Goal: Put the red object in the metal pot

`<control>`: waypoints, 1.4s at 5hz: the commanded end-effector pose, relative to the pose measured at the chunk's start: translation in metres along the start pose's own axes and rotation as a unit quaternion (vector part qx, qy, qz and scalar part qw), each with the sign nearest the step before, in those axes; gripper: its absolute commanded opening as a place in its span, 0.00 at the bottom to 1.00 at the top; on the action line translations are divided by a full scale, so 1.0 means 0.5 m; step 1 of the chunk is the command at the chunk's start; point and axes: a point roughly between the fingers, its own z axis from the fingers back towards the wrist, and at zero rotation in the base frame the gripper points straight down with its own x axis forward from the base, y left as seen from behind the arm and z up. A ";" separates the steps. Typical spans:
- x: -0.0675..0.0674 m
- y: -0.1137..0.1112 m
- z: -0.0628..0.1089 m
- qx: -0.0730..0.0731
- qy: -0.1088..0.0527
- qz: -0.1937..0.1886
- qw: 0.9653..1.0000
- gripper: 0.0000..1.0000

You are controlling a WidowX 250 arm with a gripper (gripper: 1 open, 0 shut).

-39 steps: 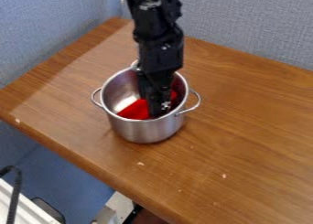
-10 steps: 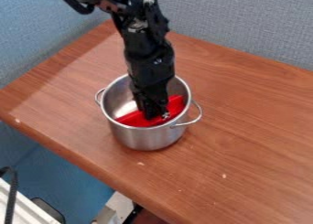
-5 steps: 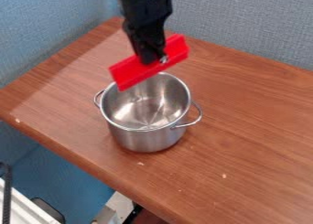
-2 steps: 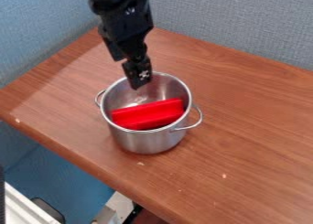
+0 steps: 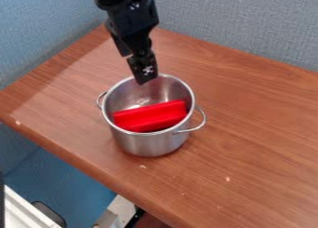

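The red object (image 5: 151, 115), a bright red elongated block, lies inside the metal pot (image 5: 130, 140), slanting across its bowl. The shiny steel pot stands on the wooden table with one loop handle at its left rim and one at its right. My gripper (image 5: 143, 73) hangs just above the pot's far rim, pointing steeply down. Its black fingers stand apart with nothing between them, clear of the red object.
The wooden table (image 5: 248, 129) runs from the blue wall at the back to a front edge close below the pot. Its left corner is near the pot's left handle.
A second ago the gripper held the red object in the air above the pot. It has since let go, the block now lies in the pot, and the gripper has shifted slightly.
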 end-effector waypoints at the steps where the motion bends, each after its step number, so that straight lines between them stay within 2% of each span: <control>1: 0.026 0.021 -0.011 0.024 -0.008 0.032 0.999 1.00; 2: 0.020 0.027 -0.002 0.040 -0.009 0.062 0.997 1.00; 3: 0.018 0.024 0.000 0.046 -0.011 0.077 0.996 1.00; 5: -0.002 0.040 -0.001 0.050 -0.016 0.085 0.995 1.00; 7: 0.038 0.044 0.008 0.034 -0.038 0.025 0.998 1.00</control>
